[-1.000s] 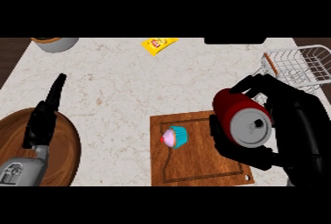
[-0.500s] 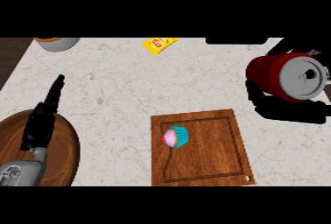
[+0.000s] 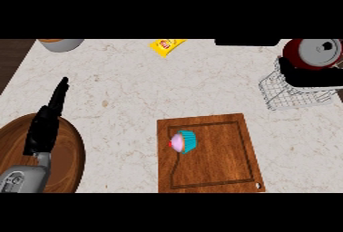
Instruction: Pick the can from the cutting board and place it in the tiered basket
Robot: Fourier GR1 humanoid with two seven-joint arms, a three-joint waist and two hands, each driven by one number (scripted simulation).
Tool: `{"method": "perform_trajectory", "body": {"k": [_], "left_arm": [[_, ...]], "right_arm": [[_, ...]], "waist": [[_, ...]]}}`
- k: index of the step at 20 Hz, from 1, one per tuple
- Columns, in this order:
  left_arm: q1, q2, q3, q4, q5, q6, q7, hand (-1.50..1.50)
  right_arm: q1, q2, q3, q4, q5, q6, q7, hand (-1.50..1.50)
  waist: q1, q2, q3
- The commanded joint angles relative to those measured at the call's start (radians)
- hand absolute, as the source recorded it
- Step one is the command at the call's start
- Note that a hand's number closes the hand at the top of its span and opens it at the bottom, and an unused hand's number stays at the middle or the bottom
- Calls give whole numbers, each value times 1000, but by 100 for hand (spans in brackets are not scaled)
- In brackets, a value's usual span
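Note:
The red can (image 3: 315, 53) with a silver top is at the upper right, held above the white wire tiered basket (image 3: 288, 93). My right hand (image 3: 309, 76) is curled round the can from below and hides part of the basket. The wooden cutting board (image 3: 214, 158) lies at the lower middle with only a cupcake (image 3: 183, 141) on it. My left hand (image 3: 47, 121) rests open at the left, fingers pointing up.
A round wooden board (image 3: 64, 156) lies under my left forearm at the lower left. A yellow packet (image 3: 167, 45) sits at the counter's back edge, and a bowl (image 3: 60, 44) shows at the back left corner.
My right hand has carried the can up and to the right, from beside the cutting board to above the wire basket. The left hand has not moved.

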Motion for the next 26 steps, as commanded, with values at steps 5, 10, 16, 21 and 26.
{"method": "perform_trajectory", "body": {"k": [5,10,16,21,26], "left_arm": [[-28,-19,13,17,-30,-8,28,0],[-10,-1,37,-31,-8,-47,53,0],[-7,9,43,-59,-12,-72,65,0],[-21,-19,45,-20,-40,-51,69,0],[14,-36,46,-8,-45,-56,-4,0]], "right_arm": [[-79,-97,-66,277,108,-77,-183,150],[-131,-117,-89,509,96,-117,-371,150],[-167,-124,-145,729,38,-129,-541,150],[-117,-110,-160,788,-1,-77,-610,150],[-192,-84,-214,918,-39,-10,-500,-150]], "waist": [[-7,-2,0],[1,-2,0],[8,1,1],[-2,-1,1],[2,-1,0]]}}
